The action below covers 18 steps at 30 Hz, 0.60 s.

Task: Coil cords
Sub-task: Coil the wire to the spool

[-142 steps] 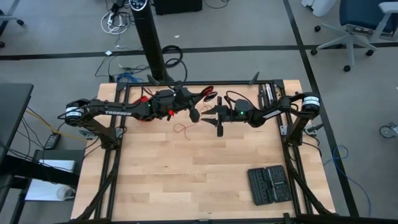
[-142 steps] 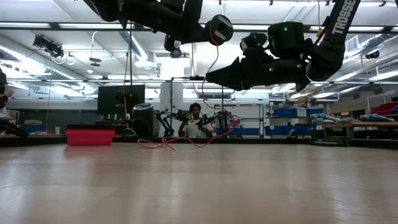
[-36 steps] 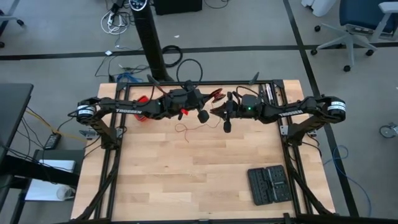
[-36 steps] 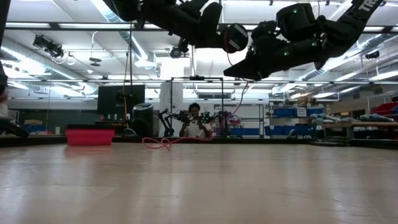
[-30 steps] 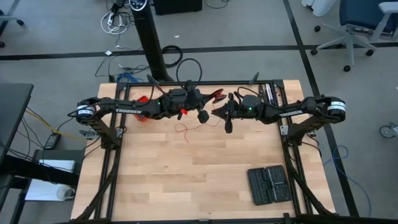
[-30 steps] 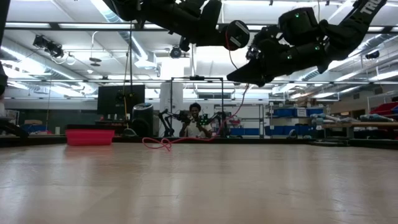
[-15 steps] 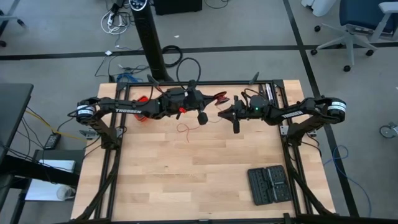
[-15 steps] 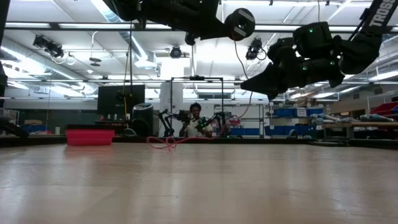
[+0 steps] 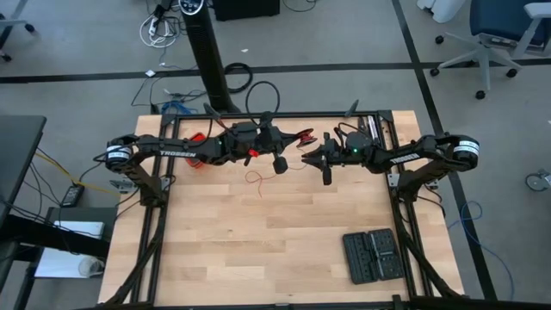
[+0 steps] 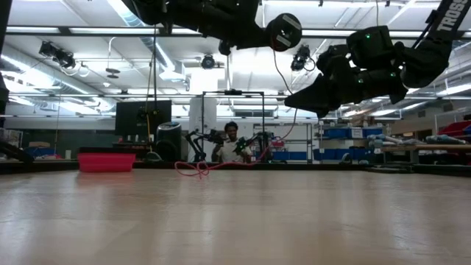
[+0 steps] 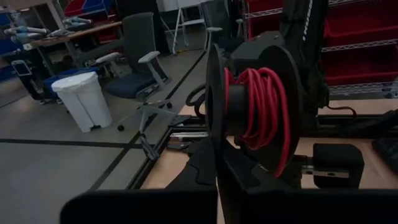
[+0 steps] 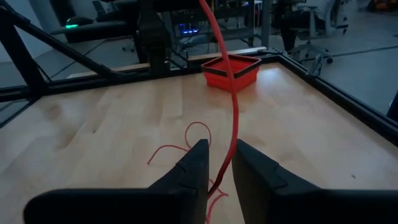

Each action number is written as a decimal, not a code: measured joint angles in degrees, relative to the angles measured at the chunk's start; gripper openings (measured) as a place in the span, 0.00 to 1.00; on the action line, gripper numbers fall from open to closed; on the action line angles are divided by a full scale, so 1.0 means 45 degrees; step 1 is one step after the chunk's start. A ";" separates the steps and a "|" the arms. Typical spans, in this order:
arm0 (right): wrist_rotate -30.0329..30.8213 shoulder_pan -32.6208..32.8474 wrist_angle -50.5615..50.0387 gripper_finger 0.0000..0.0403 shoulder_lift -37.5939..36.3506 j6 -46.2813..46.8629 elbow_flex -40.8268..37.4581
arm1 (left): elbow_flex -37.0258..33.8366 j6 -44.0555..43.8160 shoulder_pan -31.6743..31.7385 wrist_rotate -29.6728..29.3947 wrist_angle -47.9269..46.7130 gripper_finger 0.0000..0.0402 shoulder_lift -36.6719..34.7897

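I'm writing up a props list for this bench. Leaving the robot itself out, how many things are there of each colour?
Red: 2 (wire, box)
Black: 2 (spool, flat case)
Total: 4

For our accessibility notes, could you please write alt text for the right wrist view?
A thin red wire runs between the right gripper's two dark fingers, which stand slightly apart, its loose end curling on the wooden table. Beyond it, a red square box sits near the table's far edge.
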 joint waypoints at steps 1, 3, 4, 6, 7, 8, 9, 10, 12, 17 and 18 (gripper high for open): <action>0.0000 0.0004 0.0000 0.18 0.0000 -0.0003 0.0000 | 0.0000 0.0000 0.0000 0.0000 -0.0004 0.00 0.0002; 0.0000 0.0004 -0.0005 0.18 0.0000 0.0044 0.0000 | -0.0002 0.0000 0.0000 0.0000 0.0005 0.00 0.0028; 0.0005 0.0004 -0.0005 0.18 0.0000 0.0084 0.0000 | -0.0001 0.0000 0.0000 0.0000 0.0005 0.00 0.0029; 0.0010 0.0004 -0.0014 0.18 0.0000 0.0093 0.0000 | 0.0001 -0.0001 0.0000 -0.0002 0.0032 0.00 0.0029; 0.0019 0.0004 -0.0041 0.17 0.0000 0.0116 0.0004 | -0.0001 0.0000 0.0000 -0.0003 0.0060 0.00 0.0029; 0.0092 0.0004 -0.0117 0.17 0.0000 0.0123 0.0005 | -0.0002 -0.0001 0.0000 -0.0005 0.0074 0.00 0.0029; 0.0150 0.0004 -0.0224 0.16 0.0000 0.0113 0.0005 | 0.0002 -0.0005 0.0000 -0.0005 0.0088 0.00 0.0029; 0.0228 0.0004 -0.0340 0.16 0.0000 0.0057 0.0005 | -0.0002 0.0000 0.0000 -0.0009 0.0093 0.00 0.0034; 0.0235 0.0004 -0.0420 0.14 0.0000 -0.0048 0.0005 | -0.0002 -0.0005 0.0000 -0.0006 0.0107 0.00 0.0034; 0.0233 -0.0006 -0.0457 0.11 0.0000 -0.0120 0.0010 | 0.0002 -0.0005 0.0000 -0.0019 -0.0001 0.00 0.0039; 0.0233 -0.0010 -0.0457 0.11 0.0000 -0.0120 0.0010 | -0.0002 -0.0005 0.0000 -0.0019 0.0000 0.00 0.0039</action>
